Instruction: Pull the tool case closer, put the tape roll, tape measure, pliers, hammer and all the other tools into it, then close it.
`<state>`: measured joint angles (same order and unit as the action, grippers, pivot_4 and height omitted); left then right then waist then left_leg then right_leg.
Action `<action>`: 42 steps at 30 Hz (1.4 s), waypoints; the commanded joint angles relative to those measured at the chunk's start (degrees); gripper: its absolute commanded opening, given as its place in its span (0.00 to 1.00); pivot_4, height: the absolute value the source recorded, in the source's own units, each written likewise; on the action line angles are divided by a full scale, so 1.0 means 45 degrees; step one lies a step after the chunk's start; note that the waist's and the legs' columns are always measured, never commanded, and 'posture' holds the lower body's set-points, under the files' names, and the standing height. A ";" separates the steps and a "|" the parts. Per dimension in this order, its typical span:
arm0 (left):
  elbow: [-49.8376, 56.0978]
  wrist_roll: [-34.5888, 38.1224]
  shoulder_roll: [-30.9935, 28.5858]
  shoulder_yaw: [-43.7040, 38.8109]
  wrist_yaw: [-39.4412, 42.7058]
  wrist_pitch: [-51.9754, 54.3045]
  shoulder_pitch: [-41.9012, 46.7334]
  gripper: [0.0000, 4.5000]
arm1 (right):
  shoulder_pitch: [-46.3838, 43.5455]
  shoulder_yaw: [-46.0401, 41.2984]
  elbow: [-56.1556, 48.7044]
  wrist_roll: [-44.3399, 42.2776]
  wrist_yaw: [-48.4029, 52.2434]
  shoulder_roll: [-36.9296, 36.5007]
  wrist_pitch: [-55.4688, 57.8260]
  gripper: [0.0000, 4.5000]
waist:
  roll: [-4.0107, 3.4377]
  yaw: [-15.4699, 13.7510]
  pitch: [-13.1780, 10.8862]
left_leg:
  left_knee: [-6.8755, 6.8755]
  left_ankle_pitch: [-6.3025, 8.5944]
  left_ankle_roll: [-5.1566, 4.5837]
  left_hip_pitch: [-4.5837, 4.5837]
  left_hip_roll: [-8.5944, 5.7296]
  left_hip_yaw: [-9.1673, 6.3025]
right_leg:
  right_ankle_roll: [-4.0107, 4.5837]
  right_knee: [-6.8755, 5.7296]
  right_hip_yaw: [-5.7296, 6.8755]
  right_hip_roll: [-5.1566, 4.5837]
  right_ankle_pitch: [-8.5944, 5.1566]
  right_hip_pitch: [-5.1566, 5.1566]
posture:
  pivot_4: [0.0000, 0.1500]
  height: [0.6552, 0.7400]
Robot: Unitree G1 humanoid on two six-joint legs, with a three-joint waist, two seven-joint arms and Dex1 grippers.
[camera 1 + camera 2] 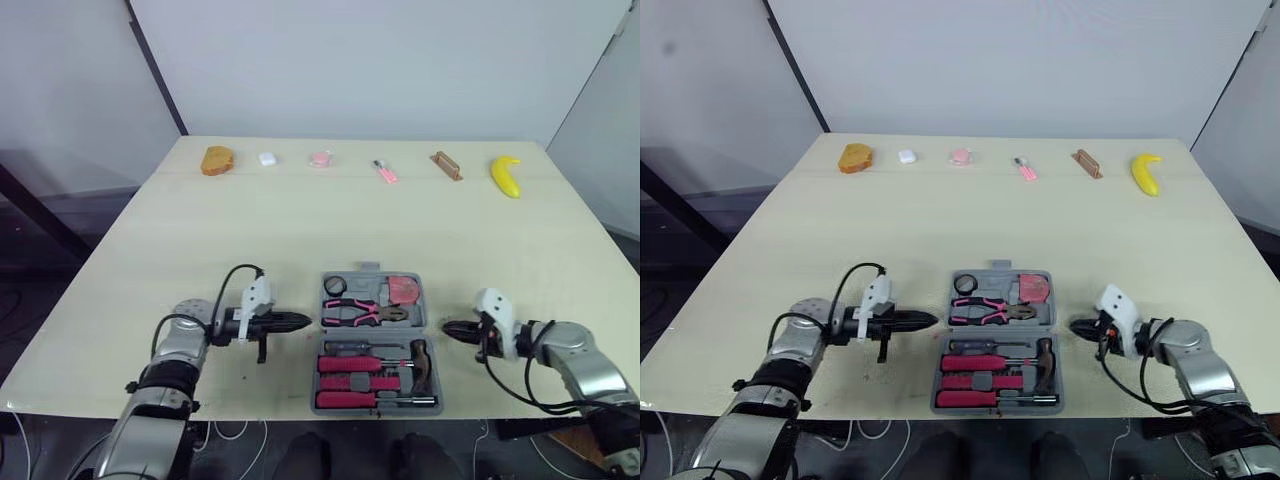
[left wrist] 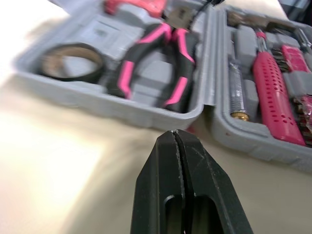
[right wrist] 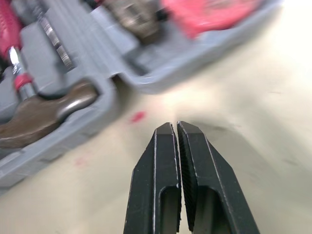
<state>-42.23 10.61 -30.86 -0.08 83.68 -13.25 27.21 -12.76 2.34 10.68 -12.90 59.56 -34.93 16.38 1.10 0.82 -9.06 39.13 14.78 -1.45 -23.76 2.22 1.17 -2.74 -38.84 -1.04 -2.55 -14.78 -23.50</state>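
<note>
Operating from afar, I look forward and down from the head's stereo pair over the pale wooden table. Both eyes share the whole top and the open grey plastic tool case at its near edge. My left wrist camera sits low, close beside the case's left side, facing its black-and-pink pliers. The right wrist camera, equally near, faces the brown-headed hammer.

2 silver arms, black cables, white housings, black grippers
</note>
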 commanded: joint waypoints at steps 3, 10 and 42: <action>0.4809 0.2114 -0.0193 -0.0005 0.0679 0.2178 -0.1821 0.00 | -0.1360 -0.1044 0.0742 -0.1682 -0.0217 0.0763 0.2070 0.44 | -0.0002 0.0020 -0.0001 | -0.0001 0.0000 0.0000 0.0008 0.0007 -0.0017 | 0.0001 -0.0004 -0.0016 -0.0002 0.0001 0.0000 | 1.00 1.00; 0.8951 0.2463 -0.0426 0.1360 0.0180 0.4431 -0.3738 0.00 | -0.3676 -0.0613 0.3076 -0.1923 -0.0265 0.1295 0.4806 0.98 | -0.0018 -0.0047 -0.0010 | -0.0002 0.0000 0.0000 0.0007 -0.0001 -0.0010 | 0.0002 0.0001 -0.0012 -0.0007 0.0001 0.0001 | 1.00 1.00; 0.7788 -0.0843 -0.0586 0.4600 -0.2251 0.3678 -0.4334 0.00 | -0.8791 -0.1383 1.0948 -0.1230 0.3191 0.3719 0.4891 0.98 | -0.0104 0.0331 0.0014 | -0.0044 0.0000 0.0000 0.0050 0.0006 0.0007 | 0.0005 -0.0004 -0.0058 0.0009 0.0002 0.0002 | 1.00 1.00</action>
<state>-4.33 8.66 -32.38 19.05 73.71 2.19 9.16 -50.94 -2.54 61.29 -16.27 70.48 -18.75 38.44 0.64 2.31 -8.99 38.93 14.78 -1.45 -23.53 2.25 1.20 -2.72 -38.86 -1.30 -2.51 -14.77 -23.49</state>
